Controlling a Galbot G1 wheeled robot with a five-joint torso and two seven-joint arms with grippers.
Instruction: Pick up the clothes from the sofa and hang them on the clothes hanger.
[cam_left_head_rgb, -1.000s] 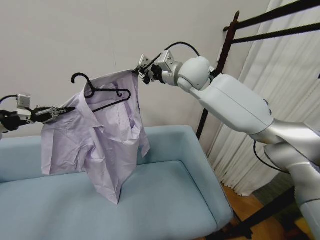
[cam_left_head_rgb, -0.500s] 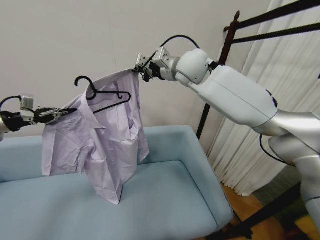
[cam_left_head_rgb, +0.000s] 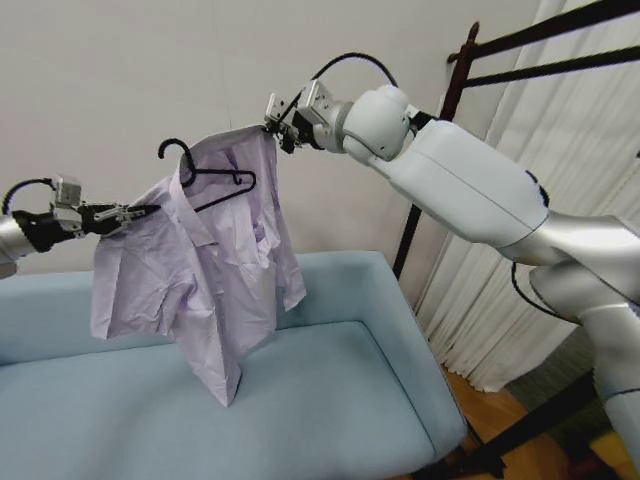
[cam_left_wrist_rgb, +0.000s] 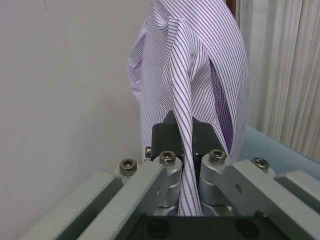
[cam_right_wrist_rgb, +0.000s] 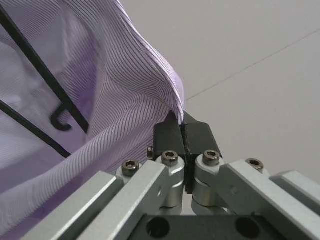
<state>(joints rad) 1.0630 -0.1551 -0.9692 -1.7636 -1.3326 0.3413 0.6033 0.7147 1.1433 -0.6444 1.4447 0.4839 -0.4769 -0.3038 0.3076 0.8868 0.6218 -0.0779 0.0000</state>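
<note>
Lilac striped shirt (cam_left_head_rgb: 205, 270) held aloft over the pale blue sofa (cam_left_head_rgb: 340, 400), a black hanger (cam_left_head_rgb: 230, 174) tucked in its collar, hook poking out at 11 o'clock. My right gripper (cam_left_head_rgb: 272, 128) pinches 1 shoulder at the shirt's 1 o'clock, fingers closed tight on cloth. My left gripper (cam_left_head_rgb: 148, 210) clamps the other shoulder at 9 o'clock, fabric trapped between its 2 fingers. A dark rack (cam_left_head_rgb: 456, 80) stands at 3 o'clock.

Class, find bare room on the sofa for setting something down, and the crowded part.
Free: the sofa seat from the shirt to the right end by the rack. Crowded: above, where the left gripper and right gripper hold the shirt on its hanger.
</note>
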